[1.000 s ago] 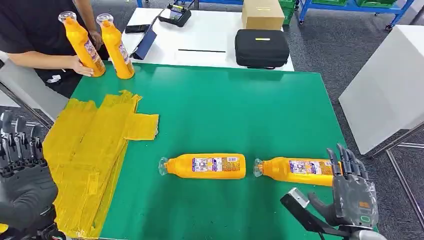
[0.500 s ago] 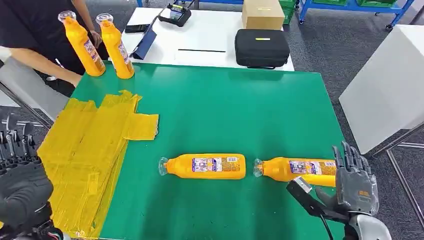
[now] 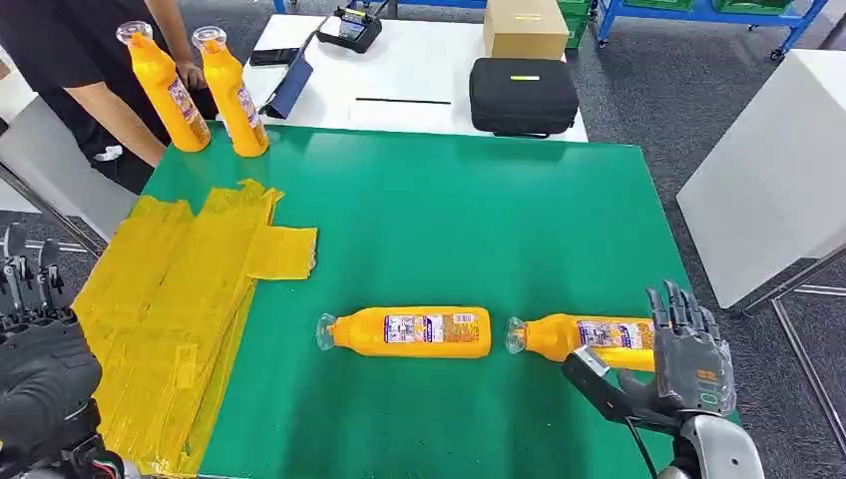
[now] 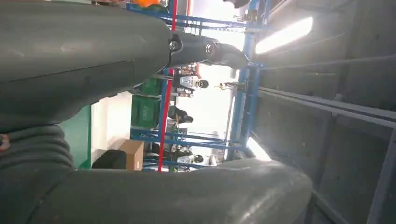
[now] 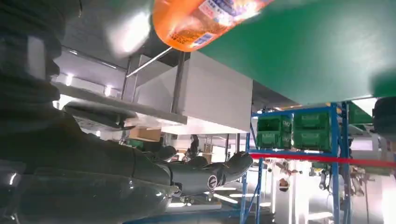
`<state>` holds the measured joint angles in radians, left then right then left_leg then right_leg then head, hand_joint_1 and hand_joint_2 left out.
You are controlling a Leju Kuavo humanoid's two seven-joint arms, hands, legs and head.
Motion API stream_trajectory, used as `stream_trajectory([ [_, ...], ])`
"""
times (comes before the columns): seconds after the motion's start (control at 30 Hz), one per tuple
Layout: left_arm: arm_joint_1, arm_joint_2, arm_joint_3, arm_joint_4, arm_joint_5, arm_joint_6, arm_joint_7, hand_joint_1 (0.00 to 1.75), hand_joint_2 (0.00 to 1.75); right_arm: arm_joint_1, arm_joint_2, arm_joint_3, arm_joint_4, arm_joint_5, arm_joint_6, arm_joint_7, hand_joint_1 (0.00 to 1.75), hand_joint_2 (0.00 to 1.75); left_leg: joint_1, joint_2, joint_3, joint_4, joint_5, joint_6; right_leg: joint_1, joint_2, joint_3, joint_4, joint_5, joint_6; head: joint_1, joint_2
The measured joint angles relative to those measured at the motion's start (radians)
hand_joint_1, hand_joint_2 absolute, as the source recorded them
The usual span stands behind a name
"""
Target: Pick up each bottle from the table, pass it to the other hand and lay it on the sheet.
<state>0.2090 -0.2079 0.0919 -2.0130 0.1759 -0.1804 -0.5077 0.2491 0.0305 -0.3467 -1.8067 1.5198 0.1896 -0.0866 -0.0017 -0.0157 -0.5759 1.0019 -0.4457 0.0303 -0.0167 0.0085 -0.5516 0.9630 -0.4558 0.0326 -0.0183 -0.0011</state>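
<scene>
Two orange bottles lie on their sides on the green counter (image 3: 449, 210), near its front edge, caps pointing left: the middle bottle (image 3: 411, 331) and the right bottle (image 3: 589, 339), set end to end with a small gap between them. Two more, the standing bottles (image 3: 200, 90), are upright side by side at the far left corner, just in front of a person (image 3: 70, 70). That gives four bottles by my count, and none lies on the yellow sheet (image 3: 180, 309), which covers the left side of the counter with one loose flap toward the middle. I judge the task at its first pick: no bottle lifted, passed or laid down. My right hand (image 3: 688, 359) is at the base end of the right bottle, fingers spread and upright, grasping nothing; the right wrist view shows that bottle's base close by. My left hand (image 3: 35, 349) waits off the counter's near left corner, fingers extended and apart, also holding nothing. Beyond the counter, a white table (image 3: 419, 90) carries one black case (image 3: 523, 95) and one cardboard box (image 3: 524, 28).
</scene>
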Motion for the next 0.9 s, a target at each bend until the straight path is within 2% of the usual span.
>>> stream_trajectory([
  [0.27,-0.018,0.000,0.000,0.013,-0.008,-0.010,0.008,0.00,0.00,0.002,-0.030,0.031,0.020,0.003,0.059,0.030,0.00,1.75,0.000,0.000,0.000,0.000,0.000,0.000,0.000,0.000,0.000,0.000,0.000,0.000,0.000,0.000],
  [0.57,-0.024,0.000,0.000,0.039,-0.007,-0.014,-0.005,0.00,0.00,-0.023,-0.208,0.082,0.131,-0.082,0.071,0.051,0.00,1.75,-0.002,0.000,-0.001,0.000,0.000,0.000,-0.001,0.000,0.000,0.000,0.001,0.001,0.000,0.000],
  [0.9,-0.034,0.000,0.010,0.060,0.001,-0.014,-0.030,0.00,0.00,-0.164,-0.337,0.187,0.298,-0.127,0.065,0.081,0.00,1.75,-0.001,0.000,0.000,0.000,0.001,0.001,-0.001,0.000,0.001,0.000,0.002,0.002,0.000,0.000],
])
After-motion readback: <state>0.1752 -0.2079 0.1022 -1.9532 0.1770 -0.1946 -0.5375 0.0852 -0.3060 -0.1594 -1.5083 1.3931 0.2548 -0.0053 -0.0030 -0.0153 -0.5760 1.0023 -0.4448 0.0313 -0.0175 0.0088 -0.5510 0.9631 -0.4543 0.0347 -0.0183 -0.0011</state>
